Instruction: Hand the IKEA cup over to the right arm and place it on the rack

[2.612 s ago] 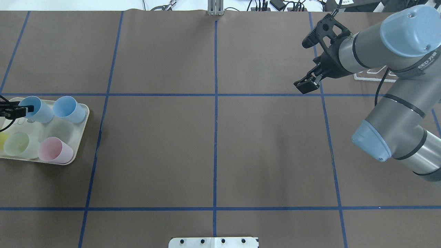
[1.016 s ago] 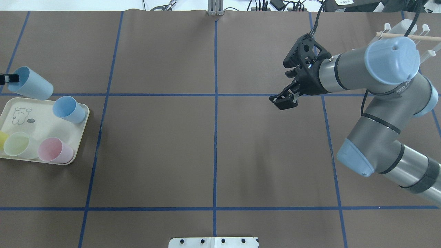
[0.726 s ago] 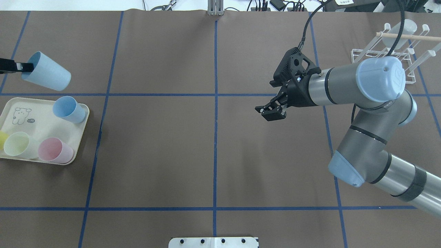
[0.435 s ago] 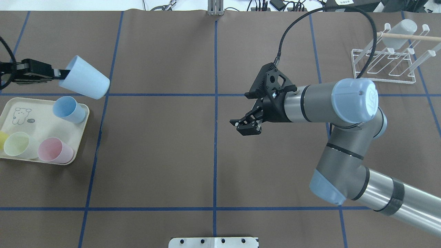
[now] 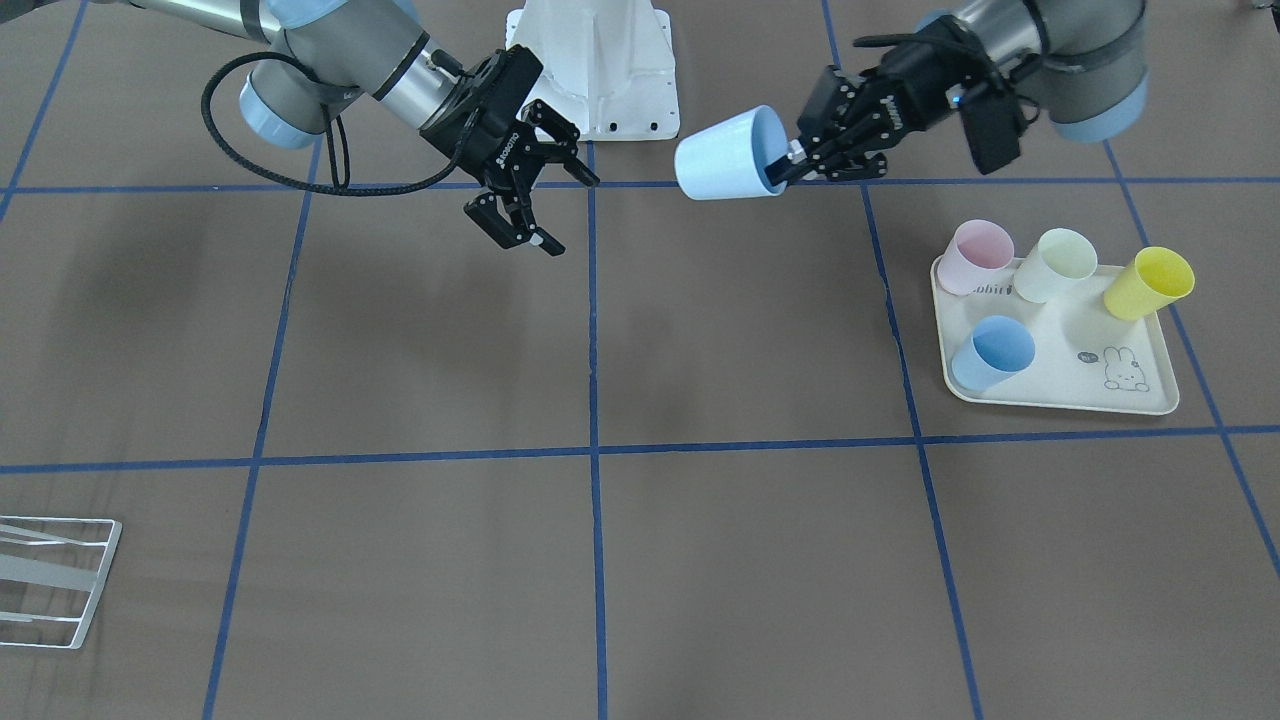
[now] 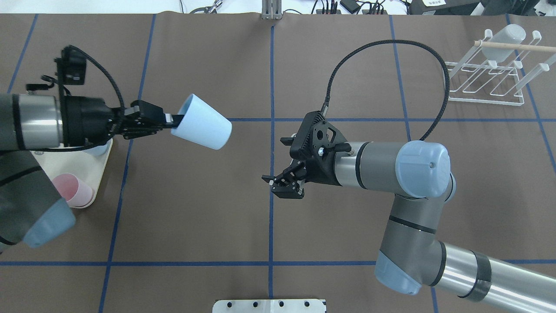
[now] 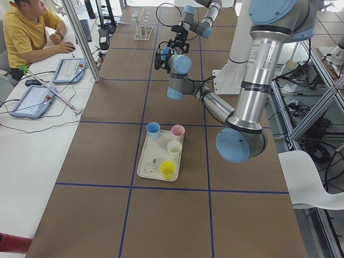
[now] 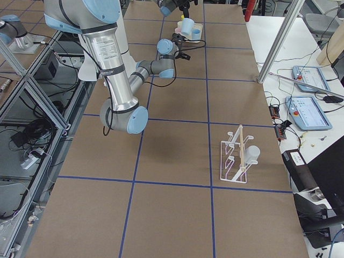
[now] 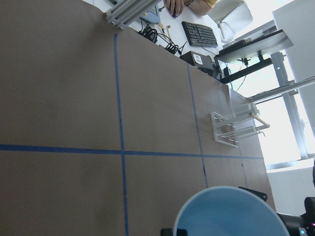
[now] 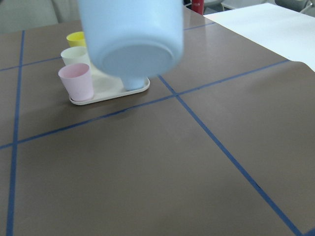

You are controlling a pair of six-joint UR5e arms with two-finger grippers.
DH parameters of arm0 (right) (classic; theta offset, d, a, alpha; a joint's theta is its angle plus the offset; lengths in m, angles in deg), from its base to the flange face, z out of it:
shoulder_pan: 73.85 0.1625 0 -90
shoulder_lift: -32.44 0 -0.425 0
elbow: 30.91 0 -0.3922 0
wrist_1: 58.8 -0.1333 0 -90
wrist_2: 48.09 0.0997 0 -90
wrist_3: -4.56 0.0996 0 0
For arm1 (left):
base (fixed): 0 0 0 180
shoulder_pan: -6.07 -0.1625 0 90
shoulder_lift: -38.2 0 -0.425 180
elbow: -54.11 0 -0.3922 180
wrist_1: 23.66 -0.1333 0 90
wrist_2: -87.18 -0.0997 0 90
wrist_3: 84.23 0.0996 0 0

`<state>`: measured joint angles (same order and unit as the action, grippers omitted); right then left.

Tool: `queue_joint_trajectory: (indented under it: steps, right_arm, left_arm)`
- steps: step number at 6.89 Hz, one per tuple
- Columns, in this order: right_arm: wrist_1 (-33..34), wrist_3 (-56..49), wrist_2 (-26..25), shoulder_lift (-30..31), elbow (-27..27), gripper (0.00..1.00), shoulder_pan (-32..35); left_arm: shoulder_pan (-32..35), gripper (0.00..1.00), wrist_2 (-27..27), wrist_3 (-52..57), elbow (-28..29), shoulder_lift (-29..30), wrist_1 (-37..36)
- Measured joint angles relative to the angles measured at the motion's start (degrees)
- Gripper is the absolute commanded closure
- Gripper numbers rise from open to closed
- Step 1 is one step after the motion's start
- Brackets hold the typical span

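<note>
In mid-air: pale blue cup (image 6: 200, 122) held by left arm (image 6: 34, 121), not yet passed over.
Left jaws are clamped on the cup's rim, one finger inside the mouth. The cup lies sideways above the surface (image 6: 195, 208), left of centre in the overhead view, base towards the right arm (image 6: 382, 167). Right jaws are spread wide and empty at frame centre, apart from the cup. The rack (image 6: 484, 101) stands upper right. The tray (image 5: 1060, 405), right in the front view, carries further cups (image 5: 992, 352).
</note>
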<state>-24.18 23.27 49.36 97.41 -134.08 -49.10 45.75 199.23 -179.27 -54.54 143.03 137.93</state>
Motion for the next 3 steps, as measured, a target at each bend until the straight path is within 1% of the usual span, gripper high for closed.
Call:
queue_joint_trajectory:
  steps: [1,2,3]
  right_arm:
    - [-2.55,-0.02,-0.93,-0.03,0.15,0.01,-1.24]
    - [-3.66,-0.05,-1.40,-0.05,0.15,0.01,-1.80]
    - [-4.04,-0.07,-1.57,-0.14,-0.01,0.01,-1.99]
  left_arm:
    - [-3.24,1.00,-3.18,-1.06,0.98,1.76,-0.14]
    - [-5.17,1.00,-5.24,-1.46,2.10,2.97,-0.19]
    - [-6.08,1.00,-6.15,-1.59,2.88,3.64,-0.21]
